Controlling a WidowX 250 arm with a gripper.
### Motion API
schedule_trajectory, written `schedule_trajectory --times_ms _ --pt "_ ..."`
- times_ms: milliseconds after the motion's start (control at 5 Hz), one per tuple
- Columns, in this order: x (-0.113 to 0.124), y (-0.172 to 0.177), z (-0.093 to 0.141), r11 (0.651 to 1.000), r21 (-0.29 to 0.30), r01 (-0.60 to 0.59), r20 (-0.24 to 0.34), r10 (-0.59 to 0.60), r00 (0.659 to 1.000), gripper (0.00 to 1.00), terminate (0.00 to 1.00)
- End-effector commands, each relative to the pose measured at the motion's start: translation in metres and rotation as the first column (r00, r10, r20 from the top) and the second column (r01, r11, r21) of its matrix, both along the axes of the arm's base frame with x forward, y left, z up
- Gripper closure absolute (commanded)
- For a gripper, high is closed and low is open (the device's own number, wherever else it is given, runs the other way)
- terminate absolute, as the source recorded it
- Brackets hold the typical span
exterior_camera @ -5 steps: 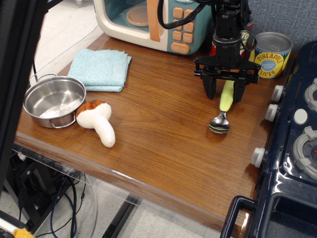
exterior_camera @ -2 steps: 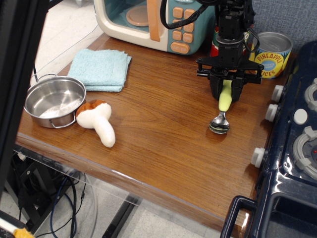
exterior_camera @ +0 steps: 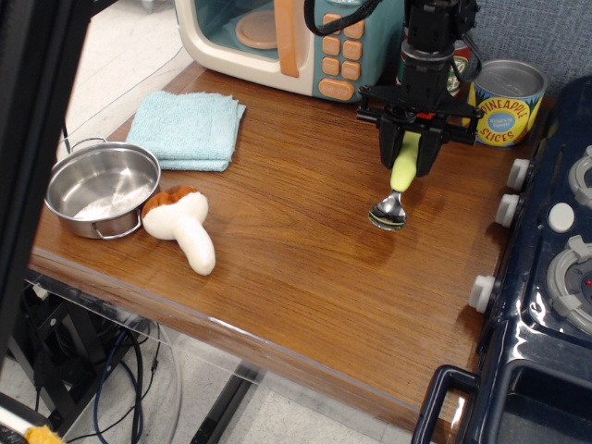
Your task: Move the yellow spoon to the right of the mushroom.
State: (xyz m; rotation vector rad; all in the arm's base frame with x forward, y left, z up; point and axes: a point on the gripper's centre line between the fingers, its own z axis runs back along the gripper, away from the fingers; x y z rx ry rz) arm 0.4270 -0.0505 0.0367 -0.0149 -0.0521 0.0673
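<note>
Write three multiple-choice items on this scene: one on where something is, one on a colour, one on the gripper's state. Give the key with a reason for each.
1. Where does the mushroom lie?
A. Just right of the pot
B. On the cloth
C. Beside the can

2. What colour is the spoon handle?
A. Red
B. Pale yellow-green
C. Blue

3. What is the gripper doing?
A. Open above the mushroom
B. Shut on the cloth
C. Shut on the spoon handle

Key:
1. A: the cap sits next to the pot's rim near the left front of the table.
2. B: the handle between the fingers is pale yellow-green, and the bowl is silver.
3. C: the fingers close on the handle, with the bowl hanging below them.
</note>
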Motion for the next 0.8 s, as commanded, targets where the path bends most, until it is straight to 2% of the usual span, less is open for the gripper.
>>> schedule_trajectory --times_ms 0,200,400,600 --pt "-0.035 0.006 0.100 0.967 -0.133 -0.220 0.178 0.241 0.954 1.00 0.00" --pt "-0.067 0.002 0.103 0.907 -0.181 -0.381 0.210 0.414 0.885 1.00 0.00" --pt "-0.090 0.002 0.098 0.816 -0.188 -0.547 0.185 0.576 0.796 1.00 0.00" --pt "-0.109 -0.001 0.090 0.697 -0.161 -0.699 0.197 0.717 0.669 1.00 0.00"
